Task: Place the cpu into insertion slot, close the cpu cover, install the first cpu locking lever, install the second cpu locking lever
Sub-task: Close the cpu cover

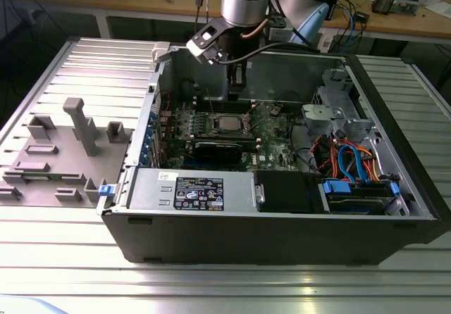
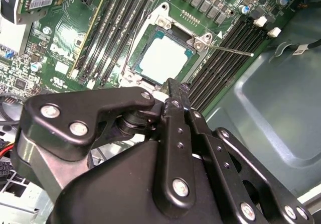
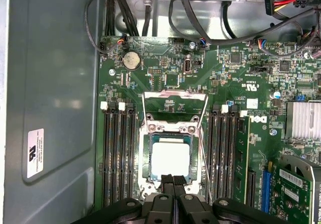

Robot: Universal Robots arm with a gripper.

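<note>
From my station, the first step looks done: the cpu (image 3: pixel 170 156) lies flat in the insertion slot (image 3: pixel 146 163) on the green circuit board (image 3: pixel 165 73), its pale metal top facing up between the rows of memory slots. The pincer (image 3: pixel 173 179) hangs just over the near edge of the chip with its two fingers pressed together and nothing I can see between them. I can't tell whether the tips touch the chip. I judge that the cpu cover (image 3: pixel 174 97) is not yet closed: in the first wrist view its silvery frame stands tilted up on the far side of the socket. A thin locking lever (image 2: pixel 230 48) juts free beside the socket, so both levers look undone. The open computer case (image 1: pixel 282 236) sits on the ribbed table (image 1: pixel 211 286).
</note>
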